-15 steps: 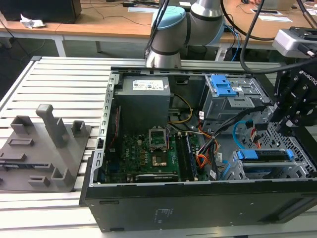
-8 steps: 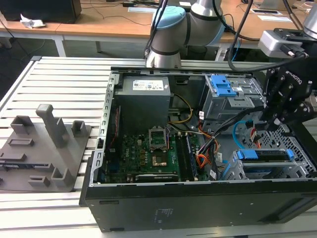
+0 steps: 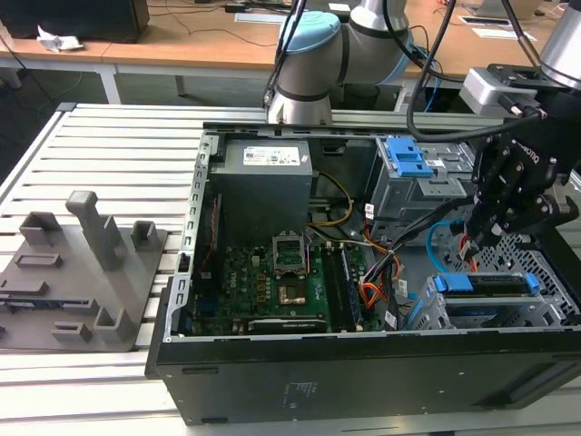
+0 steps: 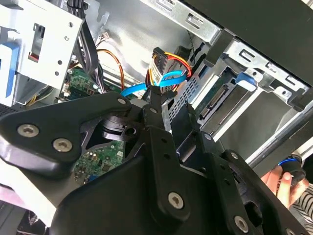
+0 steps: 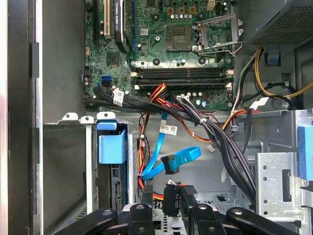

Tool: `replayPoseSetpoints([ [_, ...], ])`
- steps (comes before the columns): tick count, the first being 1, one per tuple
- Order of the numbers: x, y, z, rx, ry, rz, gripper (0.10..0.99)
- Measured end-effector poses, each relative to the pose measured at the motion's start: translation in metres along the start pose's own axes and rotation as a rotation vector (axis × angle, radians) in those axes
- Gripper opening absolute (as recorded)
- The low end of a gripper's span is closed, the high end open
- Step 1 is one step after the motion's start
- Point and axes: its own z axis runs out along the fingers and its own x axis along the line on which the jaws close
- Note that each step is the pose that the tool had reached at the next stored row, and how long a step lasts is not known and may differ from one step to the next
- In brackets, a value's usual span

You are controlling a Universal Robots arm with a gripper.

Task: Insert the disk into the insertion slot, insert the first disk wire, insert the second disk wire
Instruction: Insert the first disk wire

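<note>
1 black wire plug [image 5: 172,191] is not yet clamped in the narrow pincer [image 5: 167,197]. The disk [image 3: 481,283] is being held seated in the insertion slot [image 3: 549,272], its connector edge being presented toward the pincer, near but not touching.

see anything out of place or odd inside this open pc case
Yes: the flat bright blue data cable hangs loose mid-case, its dark plug mated to nothing. The silver-grey disk in its bright blue carrier sits in the low grey perforated metal cage; nothing looks damaged.
</note>
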Motion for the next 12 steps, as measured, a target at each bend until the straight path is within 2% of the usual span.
replayPoseSetpoints([
  [4, 0.0000, 0.0000, 0.0001, 0.000, 0.0001, 0.000, 0.345],
  [5, 0.0000, 0.0000, 0.0001, 0.000, 0.0002, 0.000, 0.216],
  [6, 0.0000, 0.0000, 0.0001, 0.000, 0.0003, 0.000, 0.169],
  [12, 0.0007, -0.0001, 0.0002, 0.000, 0.0005, 0.000, 0.169],
])
